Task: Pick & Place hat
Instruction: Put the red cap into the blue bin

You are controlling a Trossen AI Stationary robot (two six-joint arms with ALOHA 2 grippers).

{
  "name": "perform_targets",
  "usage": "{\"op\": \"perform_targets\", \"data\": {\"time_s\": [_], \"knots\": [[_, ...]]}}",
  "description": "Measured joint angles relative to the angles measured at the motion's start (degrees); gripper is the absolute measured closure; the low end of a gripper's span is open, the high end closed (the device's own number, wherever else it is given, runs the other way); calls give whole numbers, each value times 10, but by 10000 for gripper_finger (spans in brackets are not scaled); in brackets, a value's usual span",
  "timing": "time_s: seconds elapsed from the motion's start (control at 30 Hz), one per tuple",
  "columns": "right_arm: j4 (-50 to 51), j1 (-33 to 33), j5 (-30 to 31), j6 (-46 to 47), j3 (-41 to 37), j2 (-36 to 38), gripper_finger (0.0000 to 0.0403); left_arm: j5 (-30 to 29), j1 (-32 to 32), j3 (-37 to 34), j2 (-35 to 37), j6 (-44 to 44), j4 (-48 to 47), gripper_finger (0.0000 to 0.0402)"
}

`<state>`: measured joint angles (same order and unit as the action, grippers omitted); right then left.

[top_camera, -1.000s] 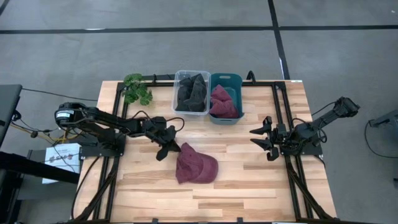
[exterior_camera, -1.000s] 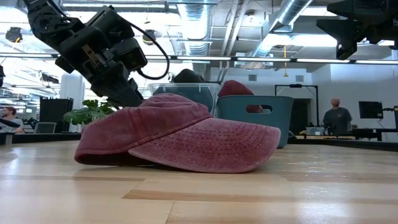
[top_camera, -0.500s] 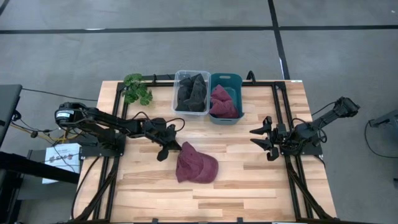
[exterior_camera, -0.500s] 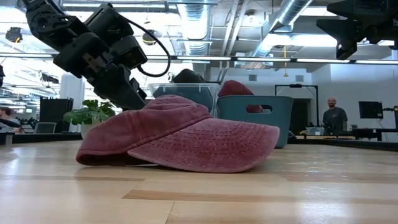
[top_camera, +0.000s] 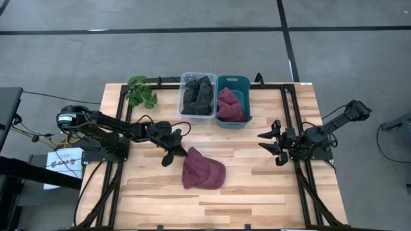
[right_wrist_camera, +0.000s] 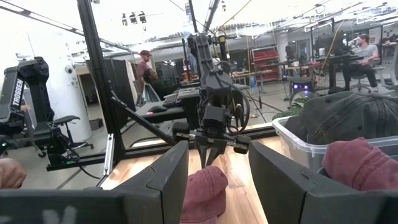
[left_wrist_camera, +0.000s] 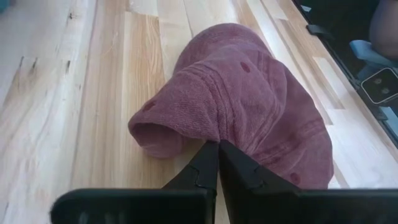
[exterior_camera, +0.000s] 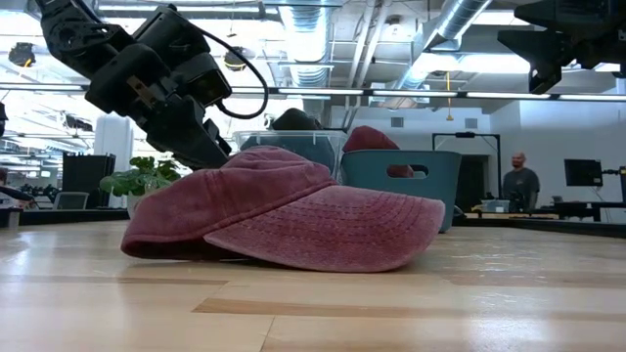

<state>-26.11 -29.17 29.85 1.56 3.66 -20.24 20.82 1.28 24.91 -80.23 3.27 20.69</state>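
A maroon cap [top_camera: 203, 173] lies on the wooden table, crown toward the left and brim [exterior_camera: 333, 230] flat on the boards toward the near right. My left gripper [top_camera: 173, 154] is shut at the cap's left far edge, also seen in the left wrist view [left_wrist_camera: 217, 146] and the low view [exterior_camera: 207, 149]. My right gripper [top_camera: 275, 144] waits open near the table's right rail, well away from the cap, and its wide-apart fingers [right_wrist_camera: 168, 180] frame the cap [right_wrist_camera: 202, 186] in the right wrist view. My left gripper touches the cap at the upper part of its crown [left_wrist_camera: 214, 138], with the two shut fingers. The fingers come slanting down from the table's left. Cloth bunches into a fold [left_wrist_camera: 155, 134] beside the tips. The cap rests on the table, not lifted.
At the far edge stand a clear bin [top_camera: 190, 77] with dark caps and a teal bin [top_camera: 246, 82] with a maroon cap. A green plant [top_camera: 141, 91] sits at the far left. Bare boards lie near the cap. People stand in the room beyond.
The cap has slid slightly toward the table's right, with my left gripper staying shut at its crown. The right arm has kept still.
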Motion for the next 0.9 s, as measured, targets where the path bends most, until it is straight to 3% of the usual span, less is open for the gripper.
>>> {"op": "perform_targets", "data": {"time_s": [0.4, 0.6, 0.9], "knots": [[0, 0, 0, 0, 0, 0, 242, -1, 3, 0, 0, 17, 4, 381], [0, 0, 0, 0, 0, 0, 242, -60, -3, 0, 0, 2, 9, 323], [0, 0, 0, 0, 0, 0, 242, -53, -3, 0, 0, 46, 9, 238]]}}
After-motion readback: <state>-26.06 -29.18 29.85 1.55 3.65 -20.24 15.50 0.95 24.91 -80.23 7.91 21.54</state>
